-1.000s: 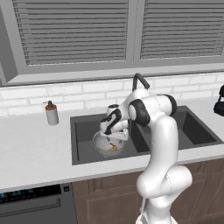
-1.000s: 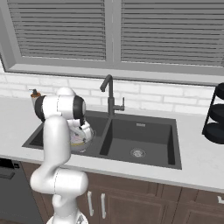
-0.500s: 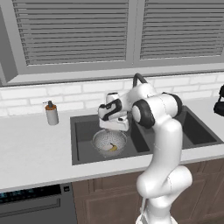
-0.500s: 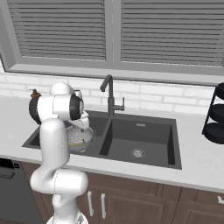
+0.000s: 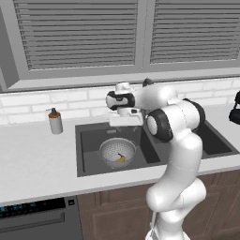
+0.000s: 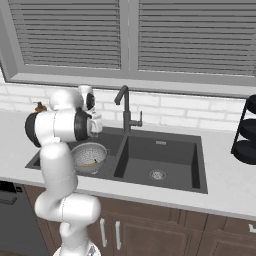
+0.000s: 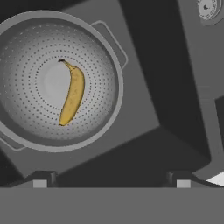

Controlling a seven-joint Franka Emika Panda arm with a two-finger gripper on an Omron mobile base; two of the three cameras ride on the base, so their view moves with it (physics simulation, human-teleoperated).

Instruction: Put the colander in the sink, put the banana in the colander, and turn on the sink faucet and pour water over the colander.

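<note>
Grey-white counter (image 5: 33, 164) with sunken dark sink (image 5: 86, 157), colander (image 5: 110, 151) inside; soap bottle (image 5: 56, 122) at the back

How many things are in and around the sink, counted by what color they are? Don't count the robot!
Yellow: 1, the banana
Silvery-white: 1, the colander
Dark grey: 2, the sink and the sink faucet
White: 1, the soap bottle
Black: 1, the rack on the counter
Total: 6
</note>
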